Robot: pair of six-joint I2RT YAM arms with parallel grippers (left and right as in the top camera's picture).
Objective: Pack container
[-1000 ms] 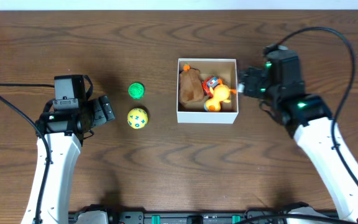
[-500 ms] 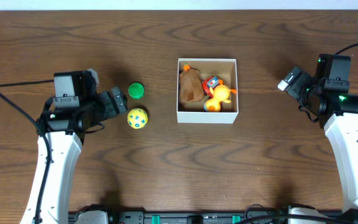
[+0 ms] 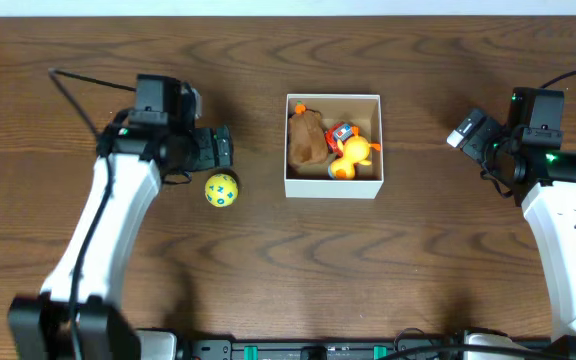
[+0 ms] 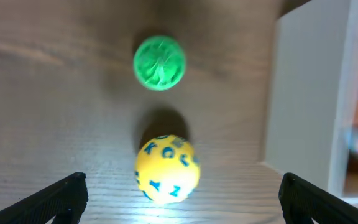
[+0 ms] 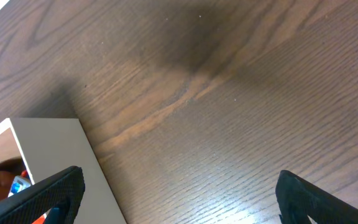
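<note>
Left arm has swung up and right since a second ago, and the left claw (image 3: 223,148) now covers the spot where the green ball sat. The right arm has pulled back from the container. Dark wood bench (image 3: 418,270). Container (image 3: 333,188) sits mid-bench holding a brown plush (image 3: 308,138), an orange duck (image 3: 353,151) and a small red-blue toy (image 3: 340,131). Overhead hides the green ball. Left wrist view shows it (image 4: 160,63) past the yellow ball (image 4: 166,169), fingers spread wide, nothing held. Right claw (image 3: 465,130) is well right of the container; right wrist view shows it spread wide, empty.
</note>
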